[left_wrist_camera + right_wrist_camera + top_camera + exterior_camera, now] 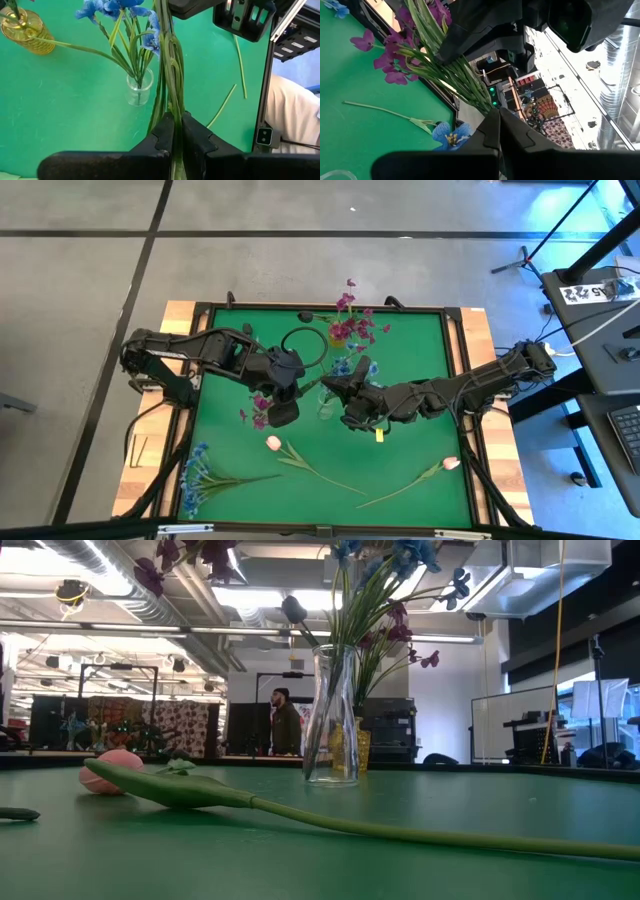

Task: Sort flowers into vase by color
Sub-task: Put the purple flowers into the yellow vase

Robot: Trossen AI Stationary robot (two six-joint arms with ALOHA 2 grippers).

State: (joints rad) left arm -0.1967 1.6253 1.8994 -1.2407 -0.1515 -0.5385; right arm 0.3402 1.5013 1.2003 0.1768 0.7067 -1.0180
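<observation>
Mid-tabletop: our left hand (pixel 176 131) is clamped on the green stems of a magenta-purple artificial flower spray (pixel 260 406), held above the green felt tabletop (pixel 420 360). Our right hand (pixel 496 125) is closed too, pinching the same stem bundle by the look of it. The clear glass vase (pixel 327 402) with blue blossoms stands between the hands; the amber glass vase (pixel 340 332) sits beyond. Loose white-pink tulips (pixel 273 443) lie near the front edge. We judge the stems light, springy and slick; grip low on the bundle.
</observation>
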